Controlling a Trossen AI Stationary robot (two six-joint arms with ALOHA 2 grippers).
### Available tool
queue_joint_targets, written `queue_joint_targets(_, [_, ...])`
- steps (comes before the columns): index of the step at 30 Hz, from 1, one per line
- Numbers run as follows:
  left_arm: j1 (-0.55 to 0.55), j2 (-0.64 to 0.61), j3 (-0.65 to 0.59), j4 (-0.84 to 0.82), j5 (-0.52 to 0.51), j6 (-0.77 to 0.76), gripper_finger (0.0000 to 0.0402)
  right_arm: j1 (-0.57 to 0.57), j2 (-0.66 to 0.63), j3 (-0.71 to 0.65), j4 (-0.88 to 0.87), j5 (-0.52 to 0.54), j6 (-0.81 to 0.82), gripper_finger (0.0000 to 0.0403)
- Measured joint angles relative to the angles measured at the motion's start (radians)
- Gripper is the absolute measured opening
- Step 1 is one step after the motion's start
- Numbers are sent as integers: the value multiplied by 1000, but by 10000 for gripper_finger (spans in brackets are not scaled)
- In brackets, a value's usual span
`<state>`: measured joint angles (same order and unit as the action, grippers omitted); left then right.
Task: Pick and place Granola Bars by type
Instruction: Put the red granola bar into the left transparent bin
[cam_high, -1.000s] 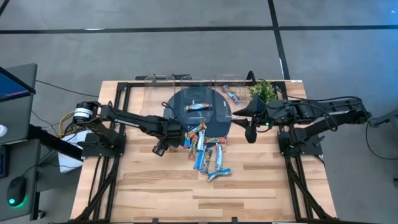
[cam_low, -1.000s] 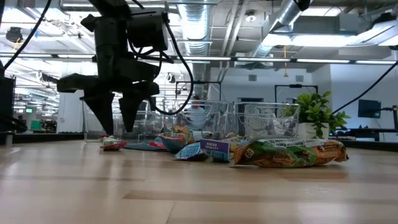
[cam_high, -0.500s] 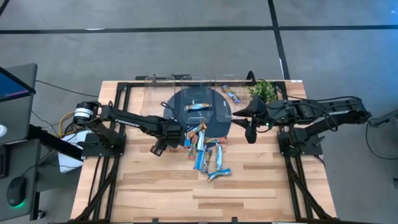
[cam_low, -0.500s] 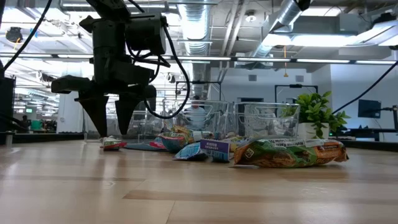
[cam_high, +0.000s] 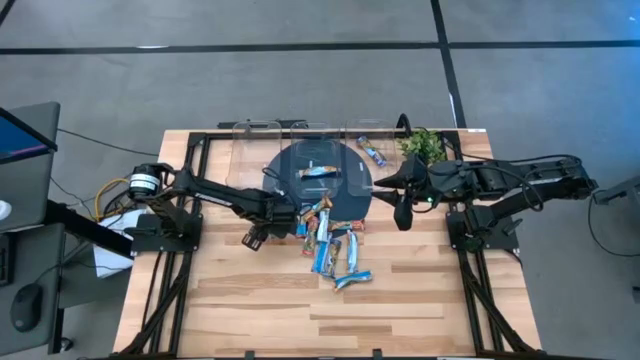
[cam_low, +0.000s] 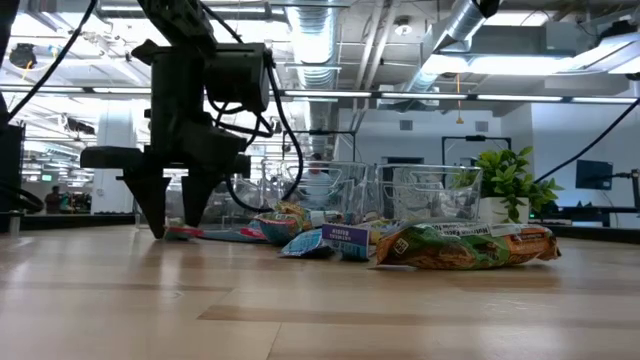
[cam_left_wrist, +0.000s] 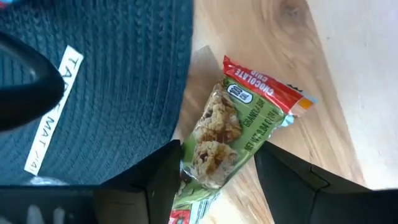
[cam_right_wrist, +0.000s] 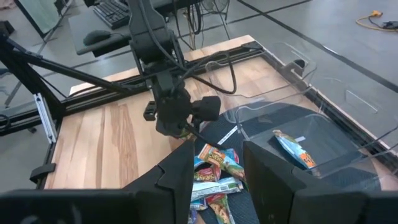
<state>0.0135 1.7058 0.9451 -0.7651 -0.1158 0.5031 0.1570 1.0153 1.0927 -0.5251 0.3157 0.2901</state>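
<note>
Left gripper (cam_low: 172, 228) is the one at work: we see it low over the table at the left edge of the bar pile, fingers spread apart and pointing down, with nothing between them clamped yet. In its wrist view a green and red granola bar (cam_left_wrist: 239, 130) lies in the gap between the two fingers, half on the wooden table (cam_high: 250, 300) and just beside the edge of the dark round mat (cam_left_wrist: 112, 87); we judge the fingers straddle this bar but do not squeeze it. Further out, most of the Granola Bars (cam_high: 330, 235) lie in a loose heap at the front edge of the mat, some blue-white and some orange-red, touching and overlapping one another. Behind the mat stand clear containers (cam_high: 310, 150); one blue-white bar (cam_high: 316, 171) seems to lie already in one of them, and another bar (cam_high: 373, 153) in a neighbouring one, though through the clear walls we cannot tell the exact compartment. The right gripper (cam_high: 403, 205) hangs above the right edge of the mat near the green plant (cam_high: 423, 145), fingers parted and holding nothing. So we judge the sorting as only begun: perhaps two bars are placed, and the pile is almost all left.
</note>
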Motion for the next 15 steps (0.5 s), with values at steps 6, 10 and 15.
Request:
queue_joint_targets(6, [-1, 0, 0, -24, 2, -59, 159, 0, 0, 0, -1, 0, -1, 125])
queue_joint_targets(10, [-2, 0, 0, -44, 4, -111, 124, 0, 0, 0, -2, 0, -8, 125])
queue_joint_targets(15, [-2, -1, 7, -83, 63, -188, 101, -2, 0, 0, -5, 0, -10, 125])
